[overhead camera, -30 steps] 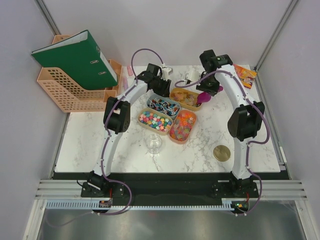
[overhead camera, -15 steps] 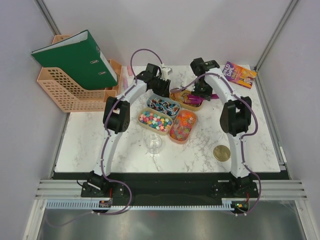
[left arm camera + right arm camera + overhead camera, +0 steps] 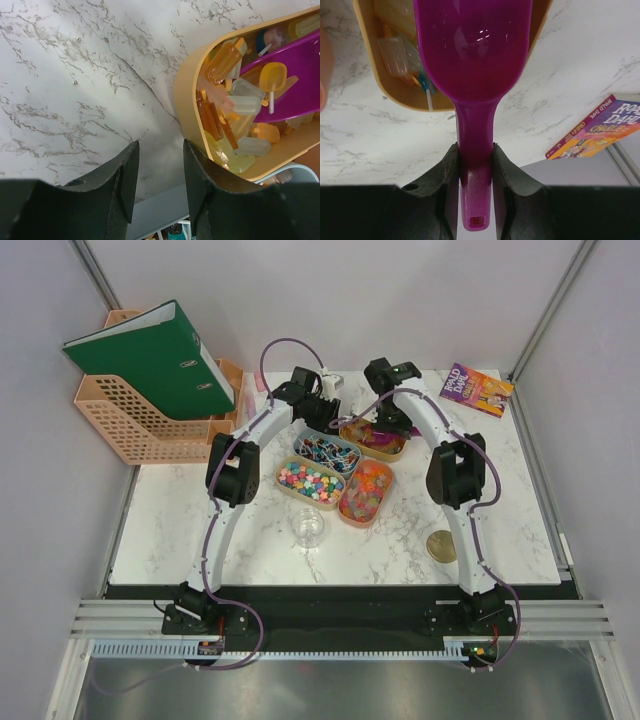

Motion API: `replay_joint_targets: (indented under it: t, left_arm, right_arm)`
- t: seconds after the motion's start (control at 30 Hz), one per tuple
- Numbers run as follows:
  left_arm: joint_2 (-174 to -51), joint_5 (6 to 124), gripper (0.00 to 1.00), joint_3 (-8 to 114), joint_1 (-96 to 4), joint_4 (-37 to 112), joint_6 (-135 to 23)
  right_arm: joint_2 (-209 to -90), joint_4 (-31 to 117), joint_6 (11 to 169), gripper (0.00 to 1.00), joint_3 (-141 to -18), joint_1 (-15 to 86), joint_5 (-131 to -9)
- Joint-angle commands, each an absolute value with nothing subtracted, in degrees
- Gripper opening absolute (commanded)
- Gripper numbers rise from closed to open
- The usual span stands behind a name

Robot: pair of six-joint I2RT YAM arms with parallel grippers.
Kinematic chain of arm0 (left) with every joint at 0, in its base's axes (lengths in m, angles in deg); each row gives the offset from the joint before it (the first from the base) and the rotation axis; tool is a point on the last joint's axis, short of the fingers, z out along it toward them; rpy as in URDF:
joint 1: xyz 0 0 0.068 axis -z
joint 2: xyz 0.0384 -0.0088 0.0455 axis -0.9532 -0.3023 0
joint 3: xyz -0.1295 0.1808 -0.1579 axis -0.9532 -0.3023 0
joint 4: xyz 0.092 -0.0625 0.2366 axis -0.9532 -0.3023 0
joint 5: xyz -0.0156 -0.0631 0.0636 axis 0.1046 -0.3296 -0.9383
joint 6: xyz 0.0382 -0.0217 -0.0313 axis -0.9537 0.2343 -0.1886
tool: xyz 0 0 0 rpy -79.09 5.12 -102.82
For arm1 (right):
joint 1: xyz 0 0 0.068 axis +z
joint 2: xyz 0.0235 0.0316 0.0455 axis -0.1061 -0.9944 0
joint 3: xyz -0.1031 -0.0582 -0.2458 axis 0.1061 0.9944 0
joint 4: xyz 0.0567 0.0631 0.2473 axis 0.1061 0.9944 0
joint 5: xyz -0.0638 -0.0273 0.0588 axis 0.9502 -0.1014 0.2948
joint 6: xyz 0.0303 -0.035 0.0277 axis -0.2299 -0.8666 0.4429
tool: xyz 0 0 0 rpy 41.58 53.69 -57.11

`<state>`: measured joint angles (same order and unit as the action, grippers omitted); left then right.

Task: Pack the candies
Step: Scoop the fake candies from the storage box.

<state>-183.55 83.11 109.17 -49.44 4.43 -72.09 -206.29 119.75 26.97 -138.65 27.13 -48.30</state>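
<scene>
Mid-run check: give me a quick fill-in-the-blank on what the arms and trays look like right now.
1. The right gripper is shut on the handle of a purple ____.
2. The left gripper is ____ and holds nothing.
3. The candies lie in ____ oval tan trays.
4. The binder on the file racks is ____.
Missing words: scoop; open; four; green.
</scene>
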Motion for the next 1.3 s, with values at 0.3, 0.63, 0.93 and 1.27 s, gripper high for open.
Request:
replay_joint_targets:
  t: [0.3, 0.63, 0.93, 1.27]
  left_arm:
    - [-179.9, 87.0, 0.48, 109.9, -49.5, 3.6, -70.3]
    - [-178.3, 85.5, 0.50, 108.7, -49.4, 3.6, -71.0]
    - [-176.9, 84.0, 0.54, 107.6, -49.6, 3.3, -72.1]
    - [-173.7, 83.6, 0.64, 105.4, -50.3, 3.2, -74.6]
  right_arm:
    - [-209.6, 125.7, 38.3, 0.00, -137.9, 28.8, -50.9]
    - [-210.3, 122.2, 41.9, 0.00, -134.9, 28.7, -56.7]
    - [-206.0, 115.9, 44.4, 0.00, -127.0, 28.1, -61.2]
    - [-201.8, 107.1, 46.0, 0.00, -119.4, 25.8, -68.2]
